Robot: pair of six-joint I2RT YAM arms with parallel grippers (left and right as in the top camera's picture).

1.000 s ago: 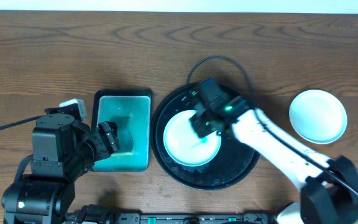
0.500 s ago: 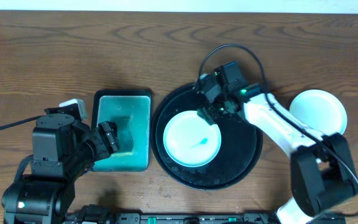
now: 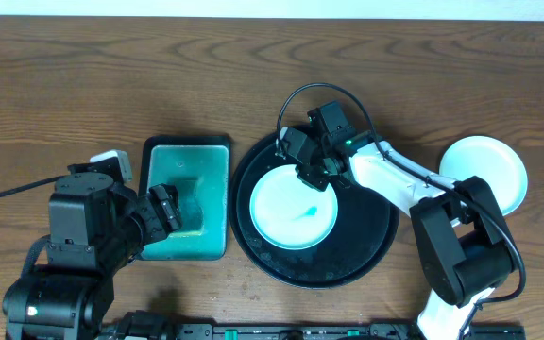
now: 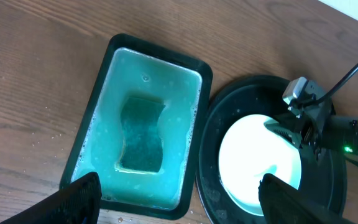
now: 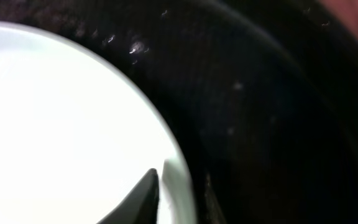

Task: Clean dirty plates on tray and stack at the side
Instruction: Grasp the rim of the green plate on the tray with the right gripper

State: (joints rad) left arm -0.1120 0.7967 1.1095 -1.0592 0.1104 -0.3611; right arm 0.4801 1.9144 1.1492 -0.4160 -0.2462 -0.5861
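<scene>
Straddling the rim of one plate (image 3: 286,215) on the single round tray (image 3: 366,257), the right gripper (image 3: 314,176) may be pinching it, unclear. A second plate (image 3: 494,175) rests on the tabletop (image 3: 253,76). The left gripper (image 4: 185,199) gapes empty.

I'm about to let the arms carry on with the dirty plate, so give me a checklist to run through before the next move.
1. Right claw straddles the rim of the plate: ok.
2. Its grip on that rim is firm: cannot tell.
3. Plate is clean: not ok, a teal smear shows in it.
4. Left claw is open and empty above the sponge: ok.
5. Second plate sits outside the round tray, ready for stacking: ok.
</scene>
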